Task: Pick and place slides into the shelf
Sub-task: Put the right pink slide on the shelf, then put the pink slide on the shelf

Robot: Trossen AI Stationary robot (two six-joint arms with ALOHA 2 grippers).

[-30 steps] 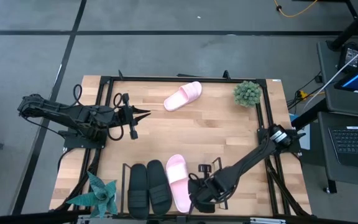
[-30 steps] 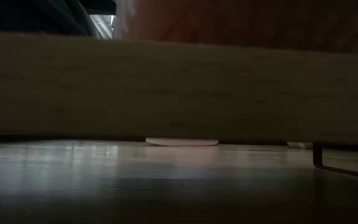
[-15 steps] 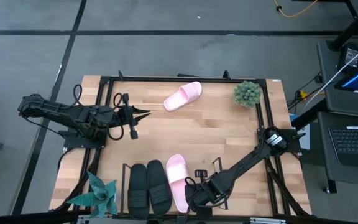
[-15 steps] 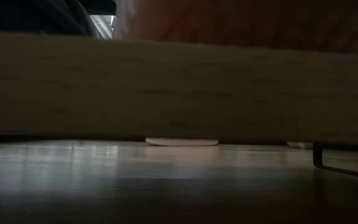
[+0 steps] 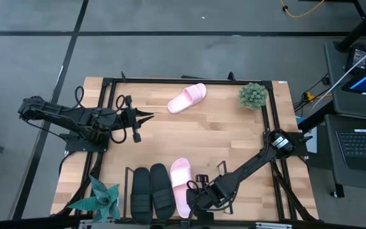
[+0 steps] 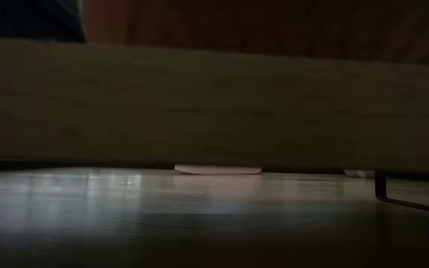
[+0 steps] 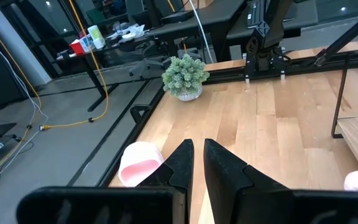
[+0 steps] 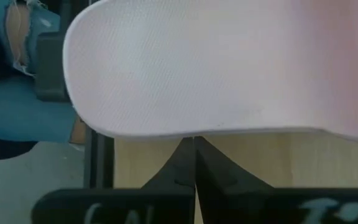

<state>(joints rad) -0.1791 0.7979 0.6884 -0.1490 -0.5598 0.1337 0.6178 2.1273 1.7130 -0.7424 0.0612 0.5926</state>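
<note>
On the wire shelf [image 5: 129,173] at the near edge of the wooden surface [image 5: 234,137], two matte black slides [image 5: 151,192] lie side by side, a pale pink slide [image 5: 181,184] just to their right. The right hand [image 5: 194,198], fingers pressed together, sits against that pink slide's right edge, its textured sole filling the right wrist view. Farther back on the left, the left hand [image 5: 146,116] hangs nearly closed, holding nothing. The second pink slide [image 5: 187,98] rests alone at the far edge.

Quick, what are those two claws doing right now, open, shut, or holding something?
Left gripper: fingers nearly together, holding nothing, out over the table.
Right gripper: shut, empty, its tips right by the pink sandal in the shelf.
</note>
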